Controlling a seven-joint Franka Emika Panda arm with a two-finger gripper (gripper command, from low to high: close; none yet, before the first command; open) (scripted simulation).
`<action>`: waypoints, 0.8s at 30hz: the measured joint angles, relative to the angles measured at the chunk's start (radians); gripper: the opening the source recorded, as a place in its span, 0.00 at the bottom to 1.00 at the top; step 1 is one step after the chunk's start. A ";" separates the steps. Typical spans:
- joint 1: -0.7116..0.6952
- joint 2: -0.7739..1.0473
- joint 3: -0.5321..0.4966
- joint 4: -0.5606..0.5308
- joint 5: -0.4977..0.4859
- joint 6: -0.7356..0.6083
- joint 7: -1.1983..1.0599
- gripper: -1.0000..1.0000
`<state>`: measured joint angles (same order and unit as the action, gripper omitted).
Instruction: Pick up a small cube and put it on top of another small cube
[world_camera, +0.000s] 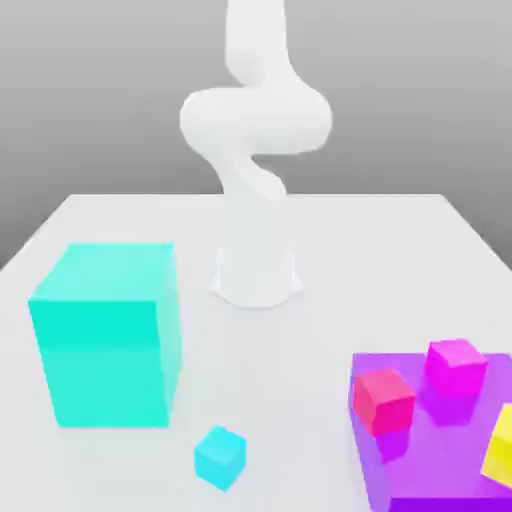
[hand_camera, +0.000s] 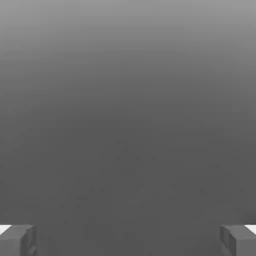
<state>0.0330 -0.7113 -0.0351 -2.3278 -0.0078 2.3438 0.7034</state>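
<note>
Awaiting pickup: small cyan cube (world_camera: 220, 458) | gripper (hand_camera: 128, 241): fingers spread, empty | risk: cube's angled stance could cause a corner pinch and slip

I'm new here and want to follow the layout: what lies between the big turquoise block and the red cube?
In the exterior view, the small cyan cube lies between the big turquoise block and the red cube, nearer the viewer.

Bright, washed-out exterior view, faint shadows, dim grey hand view
</note>
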 joint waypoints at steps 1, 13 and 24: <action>0.014 0.038 -0.015 -0.012 -0.002 0.019 -0.042 0.50; 0.133 0.463 -0.175 -0.145 0.033 0.230 -0.558 0.50; 0.117 0.856 -0.191 -0.266 0.120 0.420 -1.067 0.50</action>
<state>0.1505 0.1445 -0.2259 -2.5939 0.1119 2.7634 -0.3634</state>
